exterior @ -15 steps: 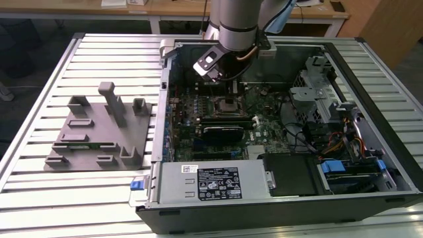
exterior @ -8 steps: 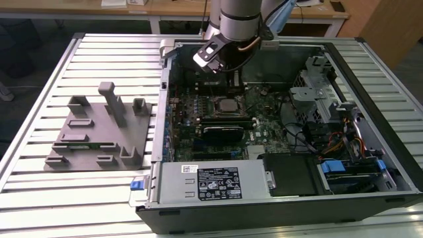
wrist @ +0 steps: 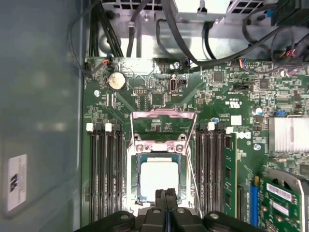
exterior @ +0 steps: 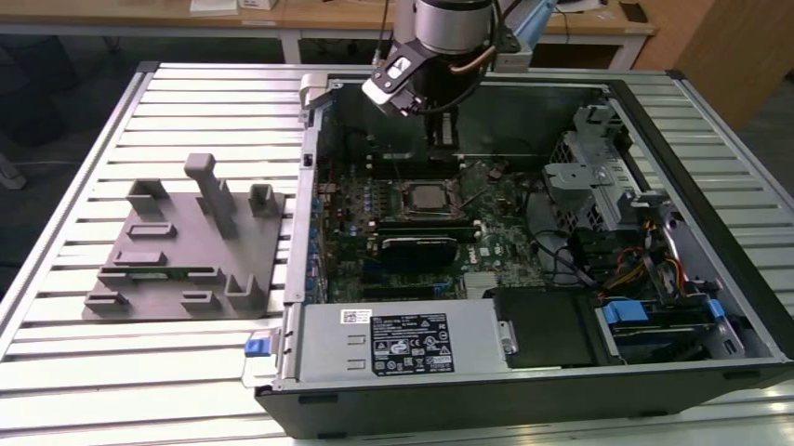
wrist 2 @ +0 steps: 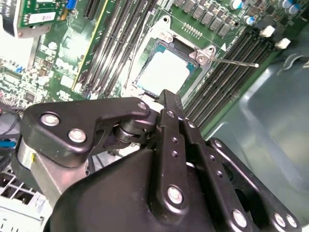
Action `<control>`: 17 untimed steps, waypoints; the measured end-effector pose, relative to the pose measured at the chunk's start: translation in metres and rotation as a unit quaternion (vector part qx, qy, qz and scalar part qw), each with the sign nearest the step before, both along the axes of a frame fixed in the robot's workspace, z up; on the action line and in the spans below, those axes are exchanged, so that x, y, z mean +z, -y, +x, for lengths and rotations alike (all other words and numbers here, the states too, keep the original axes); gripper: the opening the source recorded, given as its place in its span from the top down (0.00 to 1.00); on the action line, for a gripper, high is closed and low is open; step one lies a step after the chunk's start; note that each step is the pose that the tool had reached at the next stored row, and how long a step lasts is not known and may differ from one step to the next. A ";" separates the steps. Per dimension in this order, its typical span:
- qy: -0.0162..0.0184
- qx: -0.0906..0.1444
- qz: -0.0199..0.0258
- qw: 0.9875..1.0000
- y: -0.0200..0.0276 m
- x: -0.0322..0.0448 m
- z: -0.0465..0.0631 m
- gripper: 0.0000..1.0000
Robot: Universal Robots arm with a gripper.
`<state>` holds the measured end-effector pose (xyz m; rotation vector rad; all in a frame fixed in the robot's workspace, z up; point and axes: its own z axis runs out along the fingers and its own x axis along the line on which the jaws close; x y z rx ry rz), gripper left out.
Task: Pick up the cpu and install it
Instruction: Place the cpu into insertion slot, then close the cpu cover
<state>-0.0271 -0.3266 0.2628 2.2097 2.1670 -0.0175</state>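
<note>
The cpu (wrist: 158, 180), a flat square with a pale silvery top, sits in the metal-framed socket (wrist: 159, 145) on the green board (wrist: 159, 96), between rows of long black slots. The gripper (wrist: 166, 197), matte black with bolted links, hangs just above the chip's edge, its two slim fingers pressed together on nothing. In the exterior view it reaches down into the open black case (exterior: 496, 400), which rests on a ribbed metal table (exterior: 74, 167) beside a blocky grey fixture (exterior: 186, 246).

Slatted metal table (exterior: 112, 372), grey fixture (exterior: 174, 251), open computer case (exterior: 496, 401)
</note>
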 end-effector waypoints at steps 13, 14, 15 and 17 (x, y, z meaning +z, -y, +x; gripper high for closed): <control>0.000 0.000 0.000 1.000 0.0000 0.0027 0.000 0.89; 0.000 0.000 0.000 1.000 0.0000 0.0027 0.000 0.89; 0.000 0.000 0.000 1.000 0.0000 0.0027 0.000 0.89; 0.000 0.000 0.000 1.000 0.0000 0.0028 0.001 0.89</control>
